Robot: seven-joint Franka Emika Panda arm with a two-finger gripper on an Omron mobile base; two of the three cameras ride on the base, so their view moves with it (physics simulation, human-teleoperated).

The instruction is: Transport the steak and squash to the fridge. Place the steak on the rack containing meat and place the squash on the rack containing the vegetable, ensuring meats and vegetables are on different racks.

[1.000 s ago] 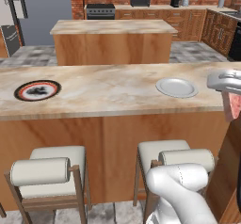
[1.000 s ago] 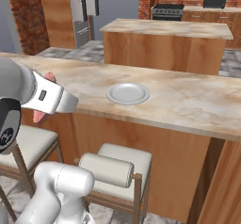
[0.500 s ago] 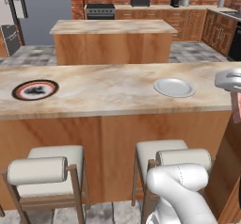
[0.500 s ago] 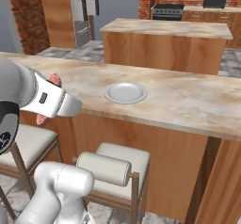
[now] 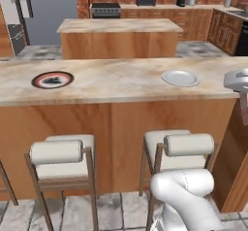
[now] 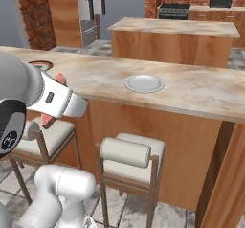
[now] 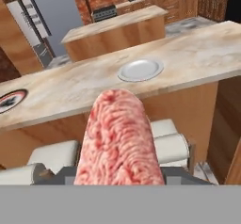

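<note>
My gripper (image 7: 120, 173) is shut on the steak (image 7: 120, 138), a long pink-red marbled slab that stands up from the jaws in the middle of the hand view. In the left base view the hand hangs at the right edge with the steak (image 5: 244, 109) below it. In the right base view the steak (image 6: 48, 119) peeks out from behind the white forearm, in front of the counter. The fridge (image 5: 46, 7) stands far back on the left, its door (image 7: 33, 18) with bins swung open. The squash is out of view.
A long marble-topped counter (image 5: 116, 82) crosses in front of me, carrying an empty grey plate (image 5: 180, 77) and a dark red-rimmed plate (image 5: 52, 79). Two padded stools (image 5: 58, 153) stand against it. A kitchen island (image 5: 118, 36) lies between the counter and the back wall.
The whole picture has shifted, so the base has driven; the counter and plates sit a little higher in both base views. The steak stays in the gripper.
</note>
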